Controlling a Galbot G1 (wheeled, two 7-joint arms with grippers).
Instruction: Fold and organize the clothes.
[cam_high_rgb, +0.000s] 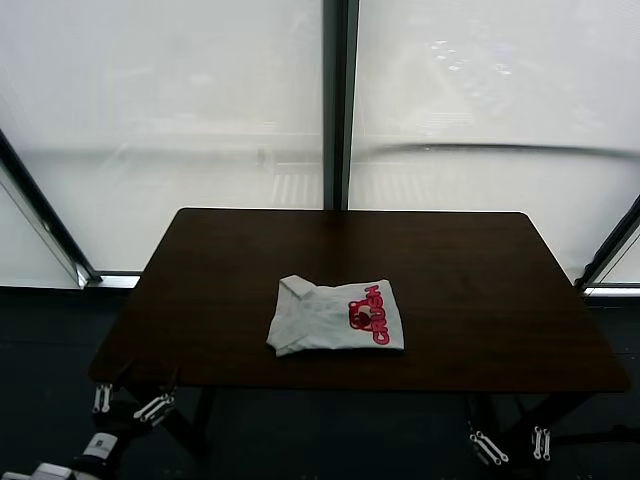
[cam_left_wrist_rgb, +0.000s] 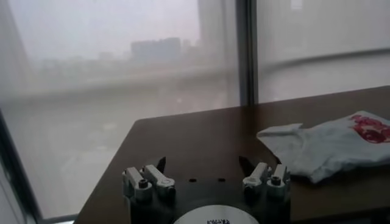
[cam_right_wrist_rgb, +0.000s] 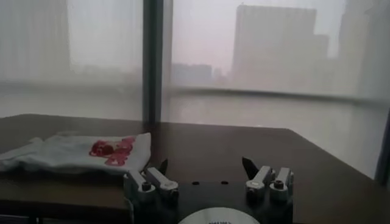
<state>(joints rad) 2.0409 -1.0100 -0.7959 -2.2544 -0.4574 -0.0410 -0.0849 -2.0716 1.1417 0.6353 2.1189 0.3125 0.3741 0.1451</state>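
T-shirt (cam_high_rgb: 335, 317) is seen lying as a compact folded rectangle near the table's middle, slightly toward the near edge, red-pink print facing up on the robot's right side. One small flap is turned up at the far-left corner; the left edge looks a little loose. Folding is judged essentially done.

If tidying is wanted: that corner flap should be pressed flat and the edges squared, with the garment pinched low on the cloth only, so the stacked layers are not dragged apart.

Left gripper (cam_high_rgb: 128, 404) is parked above table height at the near-left edge, fingers spread apart, nothing held. Right gripper (cam_high_rgb: 508, 442) is parked above table height just in front of the near-right edge, likewise spread and holding nothing. Both are well apart from the shirt.

Table (cam_high_rgb: 470, 270) is dark brown, smooth, rounded corners. Behind it: large frosted windows (cam_high_rgb: 160, 100) with a dark vertical mullion (cam_high_rgb: 340, 100); hazy buildings are visible through the glass in the wrist views.
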